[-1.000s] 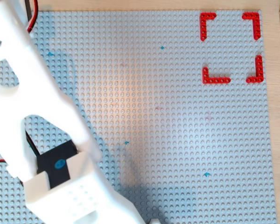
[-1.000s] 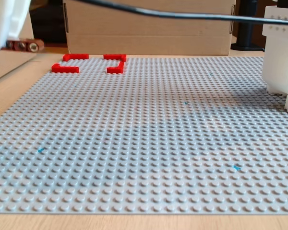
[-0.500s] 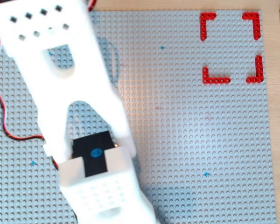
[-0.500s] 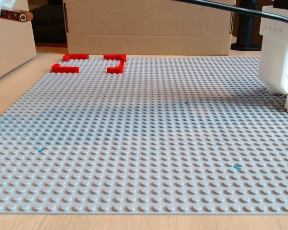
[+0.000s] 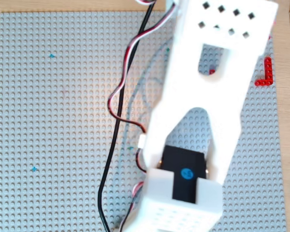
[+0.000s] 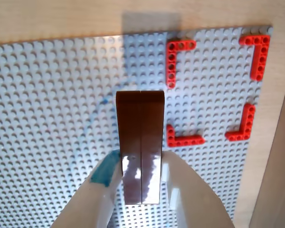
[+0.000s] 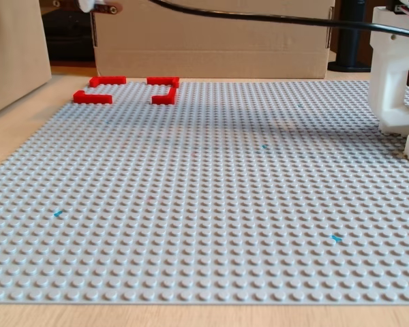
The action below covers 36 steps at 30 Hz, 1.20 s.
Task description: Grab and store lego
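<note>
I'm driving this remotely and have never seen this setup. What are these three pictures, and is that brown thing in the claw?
It is one small white robot arm on a table, working over a grey studded baseplate.

The overhead view looks straight down: the arm covers most of the right side, with its cables trailing beside it.

The wrist view rides on the arm and looks past the hand. Its two white fingers are closed on the brown lego, held above the plate. Ahead and to the right, four red corner pieces mark out a square; the lego is not yet inside it.

The fixed view sits low at the plate's edge; those red pieces are at the far left, and only part of the arm shows at right.
</note>
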Available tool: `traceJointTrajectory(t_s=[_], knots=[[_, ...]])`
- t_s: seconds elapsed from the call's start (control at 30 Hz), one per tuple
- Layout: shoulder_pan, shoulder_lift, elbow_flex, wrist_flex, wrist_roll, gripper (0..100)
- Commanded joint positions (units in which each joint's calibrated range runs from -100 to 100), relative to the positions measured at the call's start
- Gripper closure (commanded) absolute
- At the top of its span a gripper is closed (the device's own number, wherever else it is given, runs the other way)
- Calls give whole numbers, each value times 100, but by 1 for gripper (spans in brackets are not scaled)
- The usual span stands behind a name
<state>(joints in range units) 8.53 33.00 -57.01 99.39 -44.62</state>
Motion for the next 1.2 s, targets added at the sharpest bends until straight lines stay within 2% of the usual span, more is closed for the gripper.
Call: traceJointTrajectory(t_s=[0.0, 0.27, 0.43, 0.67, 1.17], knots=[[327, -361, 184, -53, 132, 98], [942, -353, 1300, -837, 435, 98], [1039, -353, 2189, -1953, 602, 98], [1180, -234, 2997, -2920, 602, 98], [1172, 561, 2988, -3512, 796, 97]])
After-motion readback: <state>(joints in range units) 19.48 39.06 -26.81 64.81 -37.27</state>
